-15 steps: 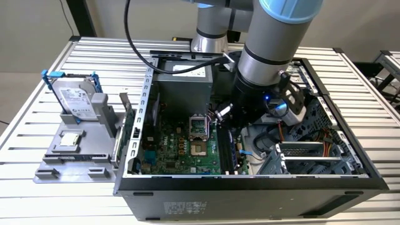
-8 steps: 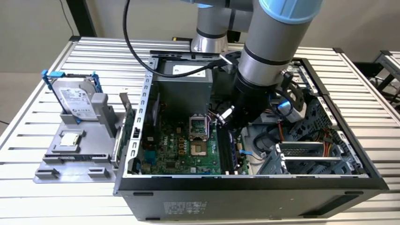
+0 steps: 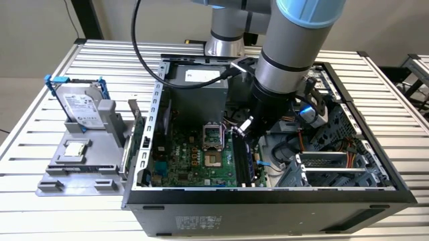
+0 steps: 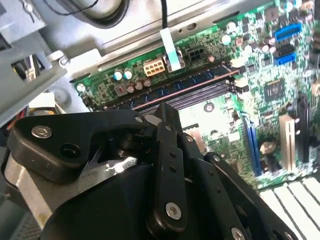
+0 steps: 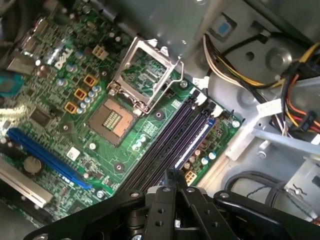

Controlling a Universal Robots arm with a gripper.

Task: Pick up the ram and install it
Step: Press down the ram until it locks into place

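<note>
The ram (image 5: 194, 142), a narrow blue stick with dark chips, stands on edge in the outermost of the motherboard's black slots (image 5: 165, 145). In the second wrist view the ram (image 4: 190, 85) runs along that slot next to the board's edge. My gripper (image 3: 242, 131) hangs inside the open computer case just above the slots. Its black fingertips (image 5: 175, 176) are pressed together with nothing between them, close over one end of the ram. From the second wrist view, the gripper (image 4: 167, 114) hides part of the slots.
The green motherboard (image 3: 194, 160) has an open CPU socket (image 5: 112, 120) beside the slots. Cable bundles (image 5: 235, 65) and a drive cage (image 3: 328, 168) crowd the exterior view's right. Outside the case, a grey holder (image 3: 74, 173) carries a silver hard drive (image 3: 84, 105) and a small square chip (image 3: 75, 149).
</note>
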